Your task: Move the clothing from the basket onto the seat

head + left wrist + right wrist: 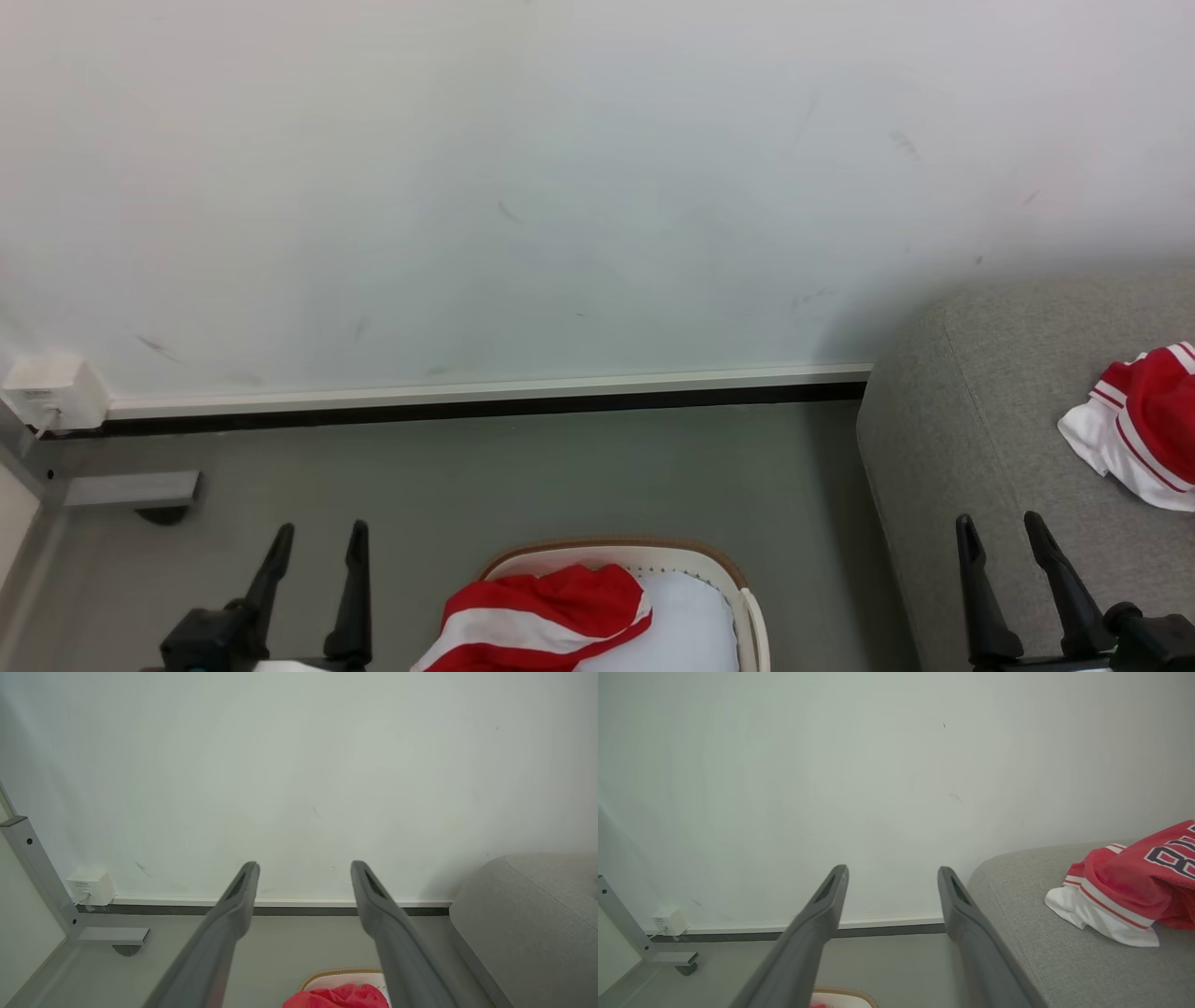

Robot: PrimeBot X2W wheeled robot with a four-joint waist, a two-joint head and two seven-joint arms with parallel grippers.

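Our left gripper (pixel 321 527) and right gripper (pixel 999 518) sit spread, empty, either side of the basket (pixel 607 544), so we'd pinch none of the clothing (pixel 546 611) inside.

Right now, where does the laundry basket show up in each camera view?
Head view: the basket is at the bottom centre, with red-and-white clothing inside.
Left wrist view: the basket is at the bottom edge, just right of centre.
Right wrist view: the basket is at the bottom edge, left of centre.
Shared landmark: the white wall box, to the basket's left in every view.
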